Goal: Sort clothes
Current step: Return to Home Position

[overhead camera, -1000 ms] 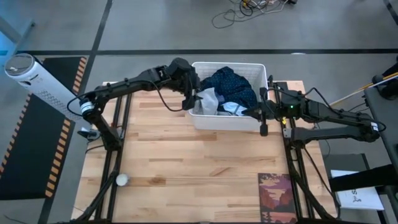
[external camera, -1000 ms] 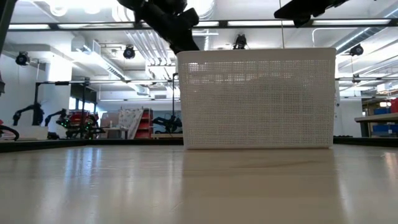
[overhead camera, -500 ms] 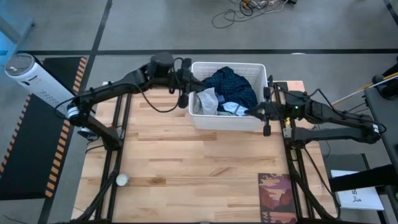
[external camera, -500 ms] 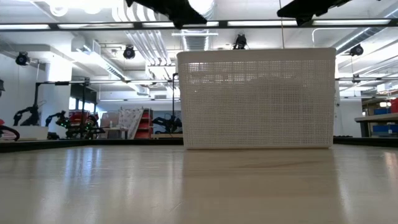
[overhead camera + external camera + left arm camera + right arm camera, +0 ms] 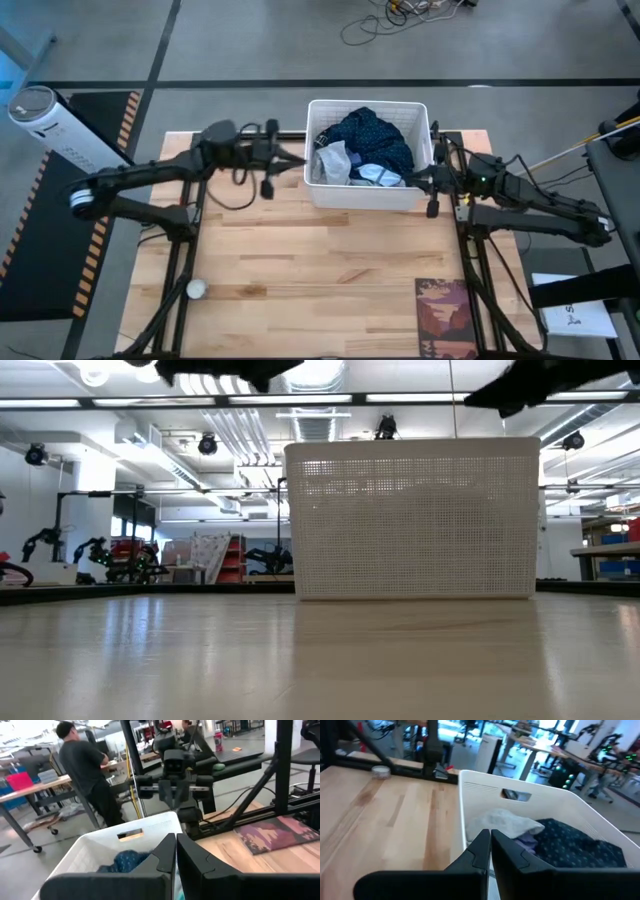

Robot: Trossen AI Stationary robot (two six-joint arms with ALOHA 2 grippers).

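While both pairs of jaws were closed together with nothing gripped, the left jaws were held just outside one end of the white bin and the right jaws at its opposite rim. Between them, the clothes were piled inside the bin, a dark blue dotted garment uppermost, on the worktop.

Left gripper hangs above the bench's far edge, left of centre, fingers pressed together and seemingly empty. Right gripper faces it from the far-right side, fingers likewise closed.
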